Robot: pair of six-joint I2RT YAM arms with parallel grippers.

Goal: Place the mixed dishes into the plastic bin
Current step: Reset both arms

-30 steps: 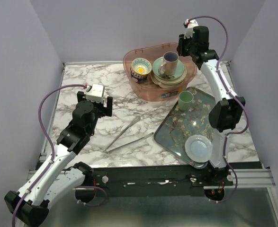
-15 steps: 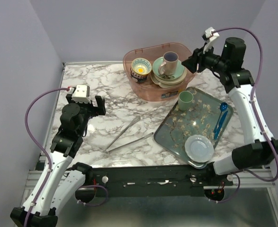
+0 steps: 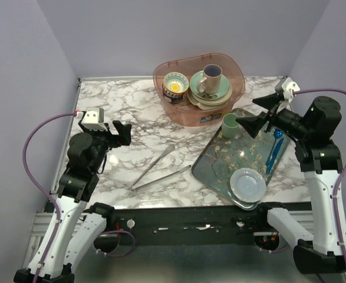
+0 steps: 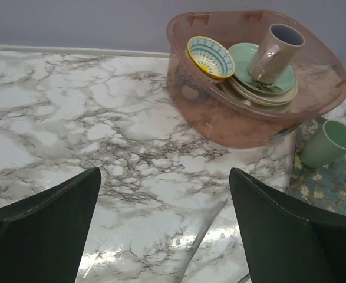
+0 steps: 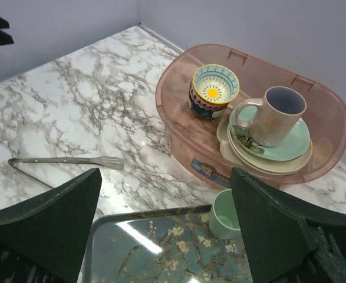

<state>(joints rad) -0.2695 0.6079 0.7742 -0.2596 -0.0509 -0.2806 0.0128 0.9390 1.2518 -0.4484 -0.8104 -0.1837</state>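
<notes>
The plastic bin (image 3: 185,114) stands at the back of the table. It holds a navy-and-yellow patterned bowl (image 3: 175,84) and a beige mug (image 3: 210,78) that stands on a mint-green plate (image 3: 222,92) topping a stack of plates. The right wrist view shows the same bowl (image 5: 214,88) and mug (image 5: 276,115). A green cup (image 3: 231,125) and a pale blue dish (image 3: 247,184) sit on the floral tray (image 3: 217,165). My right gripper (image 3: 254,113) hangs open above the tray, empty. My left gripper (image 3: 121,134) is open and empty over the marble at the left.
Long metal tongs (image 3: 158,168) lie on the marble between the arms, left of the tray. A blue spoon (image 3: 273,150) rests on the tray's right side. Walls close in the table at the left, back and right.
My right arm has swung back from beside the bin to above the tray, and its jaws have opened wide. My left arm has drawn back a little to the left.
</notes>
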